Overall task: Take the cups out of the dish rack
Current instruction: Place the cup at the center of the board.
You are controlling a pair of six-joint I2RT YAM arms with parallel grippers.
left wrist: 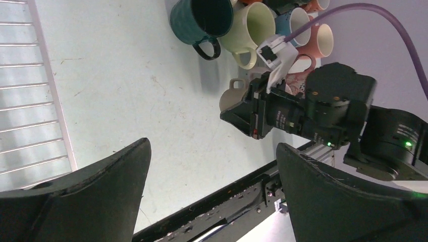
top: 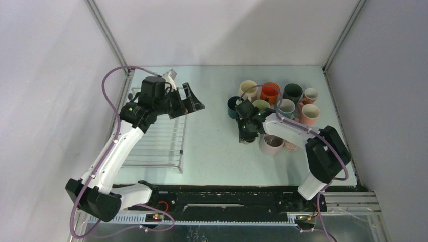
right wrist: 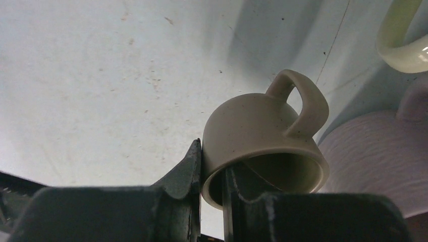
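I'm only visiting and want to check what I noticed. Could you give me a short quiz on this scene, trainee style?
1. True or false: the left pincer is holding a cup.
2. Which cup does the right pincer grip? A orange, B beige, C dark green.
3. Fill in: it pinches that cup by its ____.
Key: 1 false, it is open and empty. 2 B, the beige cup. 3 rim.

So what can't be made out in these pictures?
Top view: the beige cup, largely covered by the right end effector gripping its rim.
Top view: the far end of the rack, behind the left arm.
Right wrist view: most of the lilac cup, cut off by the edge.
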